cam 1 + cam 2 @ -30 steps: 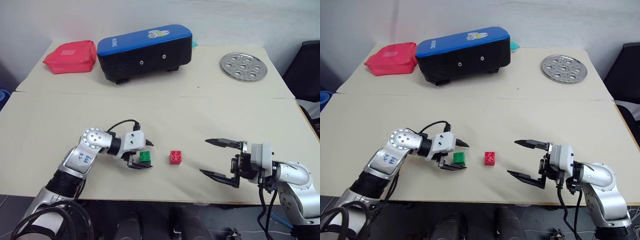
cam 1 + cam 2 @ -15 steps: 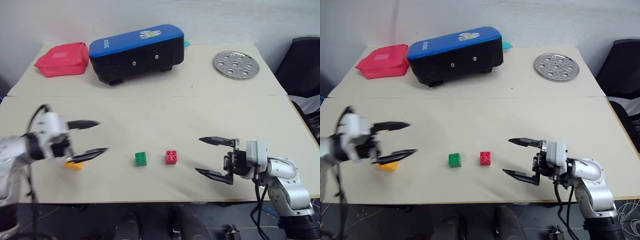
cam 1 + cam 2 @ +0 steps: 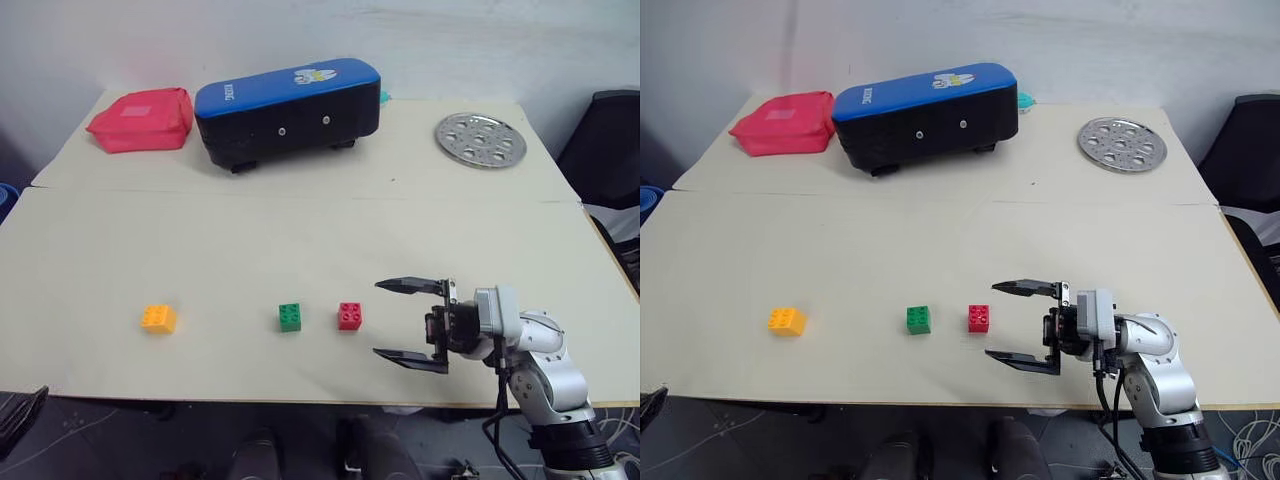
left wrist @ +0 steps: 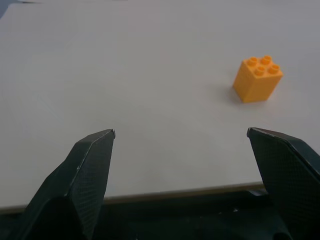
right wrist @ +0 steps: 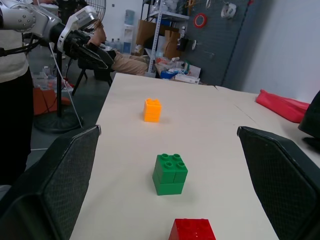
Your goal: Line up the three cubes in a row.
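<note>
Three cubes lie in one row near the front edge of the desk [image 3: 300, 230]: one orange-yellow cube [image 3: 158, 318], well apart from one green cube [image 3: 290, 317] and one red cube [image 3: 350, 316], which sit near each other. Right pincer [image 3: 409, 323]: released, just beside the red cube. Left pincer [image 4: 180, 165]: released, apparently off the desk edge, empty.

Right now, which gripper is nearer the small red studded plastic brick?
Right. The right gripper hangs open just beside the small red studded plastic brick; the left gripper is off the table's front edge.
</note>
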{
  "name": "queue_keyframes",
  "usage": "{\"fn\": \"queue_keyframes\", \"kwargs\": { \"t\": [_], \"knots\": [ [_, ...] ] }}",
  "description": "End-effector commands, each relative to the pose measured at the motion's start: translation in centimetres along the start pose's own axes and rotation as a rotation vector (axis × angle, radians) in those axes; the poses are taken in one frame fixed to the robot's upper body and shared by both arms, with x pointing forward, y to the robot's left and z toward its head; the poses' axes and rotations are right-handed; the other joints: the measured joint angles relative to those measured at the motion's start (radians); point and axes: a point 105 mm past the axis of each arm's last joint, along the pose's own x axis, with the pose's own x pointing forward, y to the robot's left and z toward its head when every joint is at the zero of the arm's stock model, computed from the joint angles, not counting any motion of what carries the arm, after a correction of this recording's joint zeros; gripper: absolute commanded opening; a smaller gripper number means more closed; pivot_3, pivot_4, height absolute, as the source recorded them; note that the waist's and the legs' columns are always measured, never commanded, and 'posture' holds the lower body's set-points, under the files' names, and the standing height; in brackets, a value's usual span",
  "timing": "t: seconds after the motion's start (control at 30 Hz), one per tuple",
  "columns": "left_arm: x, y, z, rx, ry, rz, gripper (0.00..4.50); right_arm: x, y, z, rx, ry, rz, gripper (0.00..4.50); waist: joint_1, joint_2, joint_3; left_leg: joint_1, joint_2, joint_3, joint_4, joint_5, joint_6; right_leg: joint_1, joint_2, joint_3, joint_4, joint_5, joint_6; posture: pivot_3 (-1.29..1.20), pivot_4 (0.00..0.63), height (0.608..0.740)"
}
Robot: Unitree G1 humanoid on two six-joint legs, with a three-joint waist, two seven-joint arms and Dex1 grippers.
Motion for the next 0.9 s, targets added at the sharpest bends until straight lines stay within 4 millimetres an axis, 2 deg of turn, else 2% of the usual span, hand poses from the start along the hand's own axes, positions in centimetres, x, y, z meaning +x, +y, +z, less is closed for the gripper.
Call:
{"fn": "queue_keyframes", "kwargs": {
  "t": [0.03,0.2,0.3,0.4,0.63,0.73,0.83,0.9],
  "knots": [
    [2.4,-2.5,1.7,0.086,-0.054,-0.064,4.46,0.0,0.2,0.4,-0.011,-0.028,0.021,4.50,0.000,0.000,0.000,0.000,0.000,0.000,0.000,0.000,0.000,0.000,0.000,0.000,0.000,0.000,0.000,0.00,0.150,0.740],
    [7.1,-6.7,2.8,0.047,-0.154,-0.098,4.46,-0.4,0.0,0.2,-0.011,-0.015,0.032,4.50,-0.004,0.001,0.000,0.000,0.000,0.000,-0.001,0.000,0.000,0.000,0.000,0.000,0.000,0.000,0.000,0.00,0.150,0.740],
    [9.7,-7.5,2.2,0.049,-0.167,0.018,4.46,-0.6,0.1,-0.1,-0.010,-0.004,0.033,4.50,-0.006,0.001,0.000,0.000,0.000,0.000,-0.001,0.000,0.000,0.000,0.001,0.000,0.001,0.001,0.001,0.00,0.150,0.740],
    [11.2,-7.8,1.4,0.020,-0.156,0.112,4.46,-0.8,0.2,-0.2,-0.010,0.003,0.026,4.50,-0.007,0.001,-0.001,0.000,0.000,0.000,-0.001,0.000,0.000,0.000,0.003,0.001,0.001,0.001,0.001,0.00,0.150,0.740],
    [13.2,-9.2,-0.7,-0.043,-0.088,0.166,4.46,-1.0,0.2,-0.5,-0.015,0.012,0.006,4.50,-0.004,0.001,-0.001,0.000,0.000,0.000,-0.001,0.000,0.000,0.000,0.003,0.001,0.001,0.001,0.001,0.00,0.150,0.740],
    [13.6,-10.3,-0.8,-0.042,-0.092,0.131,3.86,-1.0,0.3,-0.7,-0.018,0.013,-0.001,4.50,-0.003,0.001,-0.001,0.000,0.000,0.000,-0.001,0.000,0.000,0.000,0.003,0.001,0.000,0.001,0.001,0.00,0.150,0.740],
    [13.5,-10.3,-0.8,-0.049,-0.092,0.144,3.12,-1.1,0.3,-0.9,-0.018,0.016,-0.009,4.50,-0.004,0.001,-0.001,0.000,0.000,0.000,-0.001,0.000,0.000,0.000,0.003,0.001,0.000,0.001,0.001,0.00,0.150,0.740],
    [13.5,-10.5,-0.5,-0.012,-0.096,0.076,2.55,-1.1,0.3,-1.0,-0.016,0.019,-0.016,4.50,-0.004,0.001,-0.001,0.000,0.000,0.000,-0.001,0.000,0.000,0.000,0.003,0.001,0.000,0.001,0.001,0.00,0.150,0.740]
  ]
}}
